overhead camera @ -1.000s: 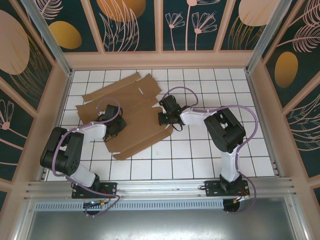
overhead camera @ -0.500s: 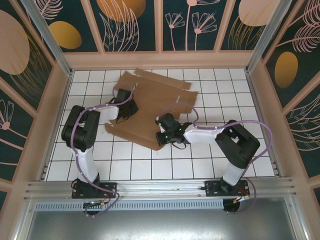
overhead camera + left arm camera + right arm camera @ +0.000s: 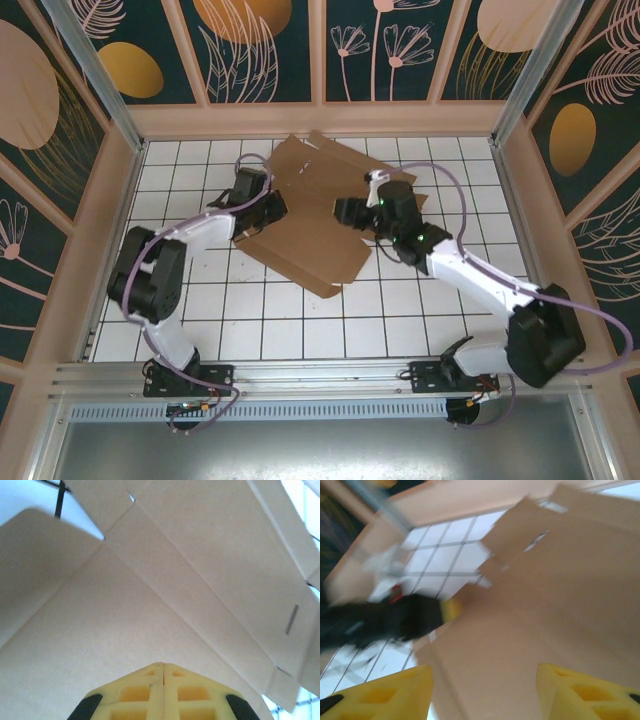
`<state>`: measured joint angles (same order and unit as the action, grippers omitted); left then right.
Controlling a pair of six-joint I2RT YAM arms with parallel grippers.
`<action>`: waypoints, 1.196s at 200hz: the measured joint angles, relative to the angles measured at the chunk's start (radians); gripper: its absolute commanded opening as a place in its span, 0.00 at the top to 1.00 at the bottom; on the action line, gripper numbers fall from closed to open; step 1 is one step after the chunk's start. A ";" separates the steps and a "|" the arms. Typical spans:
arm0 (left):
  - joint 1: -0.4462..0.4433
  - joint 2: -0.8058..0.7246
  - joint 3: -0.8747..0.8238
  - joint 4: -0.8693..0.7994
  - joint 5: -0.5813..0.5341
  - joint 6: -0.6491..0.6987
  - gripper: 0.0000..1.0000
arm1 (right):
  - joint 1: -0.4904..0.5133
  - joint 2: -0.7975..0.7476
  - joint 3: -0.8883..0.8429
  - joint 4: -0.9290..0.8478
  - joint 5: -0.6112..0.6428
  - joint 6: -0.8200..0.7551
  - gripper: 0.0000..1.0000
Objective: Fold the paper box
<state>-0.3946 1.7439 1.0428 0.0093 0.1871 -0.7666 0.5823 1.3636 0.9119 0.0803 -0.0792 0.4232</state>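
The paper box (image 3: pixel 310 240) is a flat brown cardboard sheet with flaps and creases, lying askew on the tiled floor toward the back. My left gripper (image 3: pixel 264 206) is at its left edge. In the left wrist view its yellow tips (image 3: pixel 162 666) are shut together above the cardboard (image 3: pixel 150 580), with nothing visible between them. My right gripper (image 3: pixel 347 212) hangs over the sheet's right-hand part. In the right wrist view it (image 3: pixel 482 690) stands open above the cardboard (image 3: pixel 545 605), fingers wide apart. The left gripper (image 3: pixel 422 617) shows there as a blurred dark shape with a yellow tip.
The white tiled table (image 3: pixel 420 310) is enclosed by a low beige wall (image 3: pixel 320 118) at the back and along both sides. The sheet's far flaps reach close to the back wall. Open tiles lie in front of the sheet and to its right.
The right gripper has opened and swung from the sheet's near edge to over its right part. The sheet has turned and shifted slightly. The left gripper stays shut at the left edge.
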 measured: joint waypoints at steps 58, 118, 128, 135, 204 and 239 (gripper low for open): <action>-0.080 -0.023 -0.228 0.056 0.038 -0.108 1.00 | -0.167 0.443 0.187 -0.091 -0.099 0.014 0.85; -0.081 0.092 -0.113 0.033 0.011 -0.114 1.00 | -0.153 0.609 0.283 -0.192 -0.003 -0.051 0.89; -0.069 0.113 -0.090 0.035 0.014 -0.115 1.00 | -0.153 0.599 0.259 -0.179 0.005 -0.051 0.88; -0.058 0.125 -0.076 0.036 0.014 -0.115 1.00 | -0.153 0.584 0.235 -0.164 0.006 -0.050 0.88; 0.037 0.219 0.075 -0.023 -0.016 -0.113 1.00 | -0.018 0.435 0.024 -0.108 -0.079 -0.011 0.82; 0.051 0.224 0.128 -0.114 -0.076 -0.070 1.00 | 0.051 0.412 0.002 -0.089 -0.213 0.001 0.59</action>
<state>-0.3435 1.9675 1.1709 -0.1051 0.1116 -0.8368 0.6331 1.7756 0.9134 -0.0090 -0.2920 0.4240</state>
